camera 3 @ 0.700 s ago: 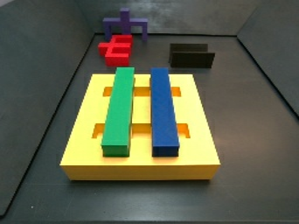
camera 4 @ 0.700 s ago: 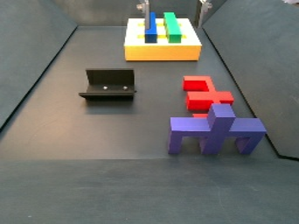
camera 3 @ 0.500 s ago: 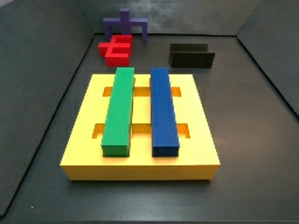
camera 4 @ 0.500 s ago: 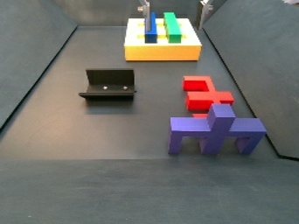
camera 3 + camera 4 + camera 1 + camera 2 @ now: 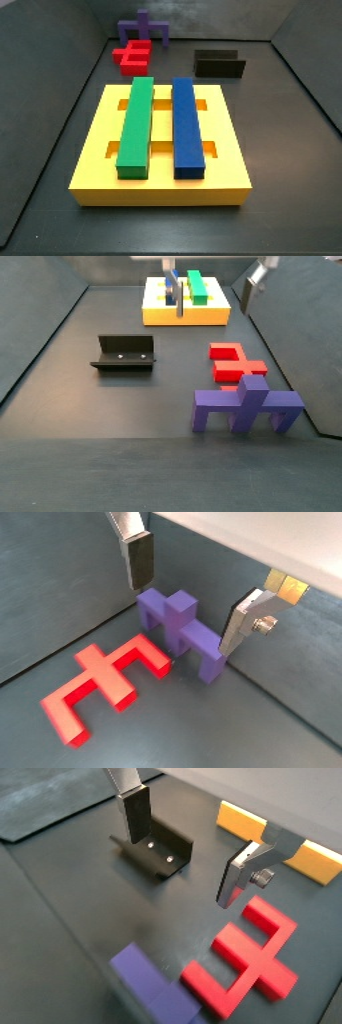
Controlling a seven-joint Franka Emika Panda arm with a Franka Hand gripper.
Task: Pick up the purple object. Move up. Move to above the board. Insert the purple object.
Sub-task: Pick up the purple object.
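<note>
The purple object [image 5: 178, 624] is a cross-shaped block with legs. It stands on the dark floor next to the red piece [image 5: 104, 684]. My gripper [image 5: 183, 616] is open and empty above it, with one silver finger [image 5: 138, 557] on each side, both clear of it. In a side view the purple object [image 5: 247, 406] stands in front, while the gripper [image 5: 209, 296] hangs high, apart from it. The yellow board [image 5: 160, 178] carries a green bar [image 5: 135, 122] and a blue bar [image 5: 189, 122]. In a wrist view the purple object [image 5: 151, 982] is blurred at the picture's edge.
The red piece [image 5: 237, 363] lies right beside the purple object [image 5: 143, 27]. The dark fixture [image 5: 126, 353] stands on the floor, also in a side view [image 5: 221, 64] and a wrist view [image 5: 155, 852]. Grey walls enclose the floor.
The gripper fingers have come further into the side view from the top, lower and larger than before. The pieces on the floor have not moved.
</note>
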